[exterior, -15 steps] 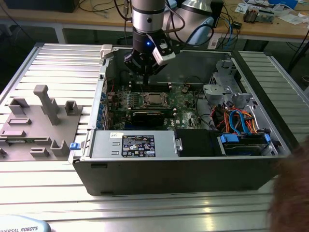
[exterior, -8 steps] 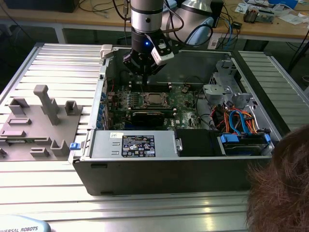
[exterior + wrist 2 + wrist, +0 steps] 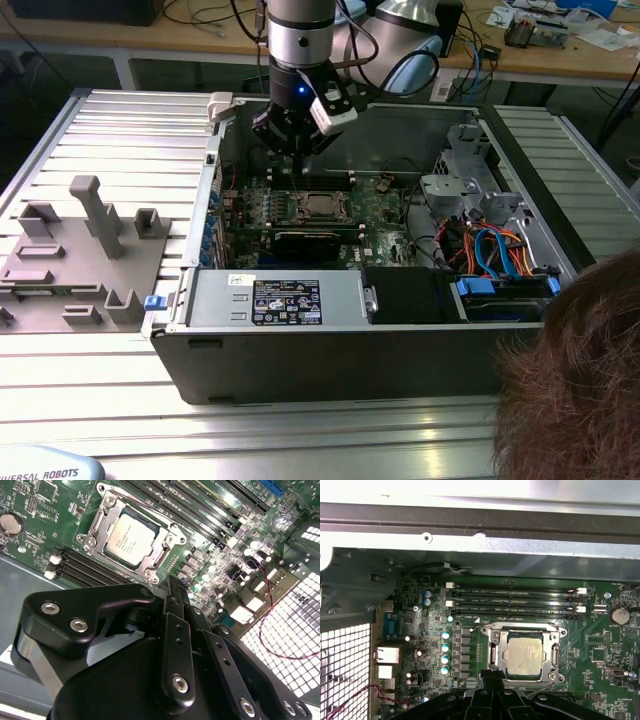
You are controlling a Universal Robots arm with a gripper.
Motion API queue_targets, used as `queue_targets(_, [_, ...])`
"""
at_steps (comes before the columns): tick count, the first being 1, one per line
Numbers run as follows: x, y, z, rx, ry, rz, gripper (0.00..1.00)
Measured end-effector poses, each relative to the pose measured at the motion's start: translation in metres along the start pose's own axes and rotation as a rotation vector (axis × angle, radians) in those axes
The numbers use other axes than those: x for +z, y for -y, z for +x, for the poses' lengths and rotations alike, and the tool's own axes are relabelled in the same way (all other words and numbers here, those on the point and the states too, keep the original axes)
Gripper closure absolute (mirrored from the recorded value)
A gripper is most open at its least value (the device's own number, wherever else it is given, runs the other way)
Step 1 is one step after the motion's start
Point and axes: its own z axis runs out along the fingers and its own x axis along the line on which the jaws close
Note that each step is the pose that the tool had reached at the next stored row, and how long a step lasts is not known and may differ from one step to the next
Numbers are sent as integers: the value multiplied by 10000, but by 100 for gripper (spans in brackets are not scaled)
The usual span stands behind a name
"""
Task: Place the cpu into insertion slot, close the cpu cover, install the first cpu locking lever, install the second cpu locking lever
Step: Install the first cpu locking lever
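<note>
Hovering beside the cpu cover (image 3: 523, 652) closed over the cpu (image 3: 131, 539), the jaws (image 3: 172, 587) are pressed together, gripping nothing

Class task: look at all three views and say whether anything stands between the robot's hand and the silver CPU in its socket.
Nothing visible does. The black hand sits beside the metal-framed insertion slot, its fingers together, and the flat silver square cpu lies in it under the thin silvery cpu cover, with bare green motherboard between.
</note>
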Motion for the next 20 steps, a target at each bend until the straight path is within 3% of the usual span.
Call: queue_targets(20, [4,-2,60,0,0,-1,89])
